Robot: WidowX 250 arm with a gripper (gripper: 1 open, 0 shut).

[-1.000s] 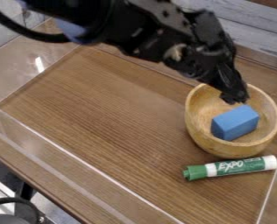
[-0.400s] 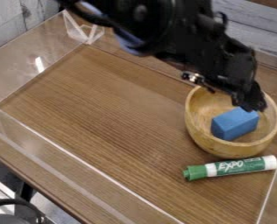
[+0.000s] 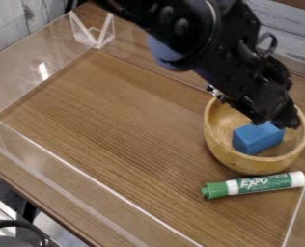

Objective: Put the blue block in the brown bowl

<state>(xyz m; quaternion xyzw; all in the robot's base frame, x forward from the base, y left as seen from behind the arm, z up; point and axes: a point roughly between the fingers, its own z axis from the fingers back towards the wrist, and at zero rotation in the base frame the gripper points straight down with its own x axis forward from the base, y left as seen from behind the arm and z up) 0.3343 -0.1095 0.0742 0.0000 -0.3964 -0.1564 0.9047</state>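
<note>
The blue block (image 3: 256, 138) lies inside the brown bowl (image 3: 217, 135), which sits at the right side of the wooden table. My black arm reaches in from the upper left. Its gripper (image 3: 291, 117) hangs over the bowl's far right rim, just above and to the right of the block. The jaws stand open with nothing between them, and the block rests free on the bowl's floor.
A green-and-white Expo marker (image 3: 253, 184) lies in front of the bowl near the table's right front. Clear acrylic walls (image 3: 20, 130) border the table on the left and front. A clear plastic stand (image 3: 91, 34) is at the back.
The arm has swung right and lower, carrying the gripper from the bowl's back rim to its far right side. Block, bowl and marker have not moved.
</note>
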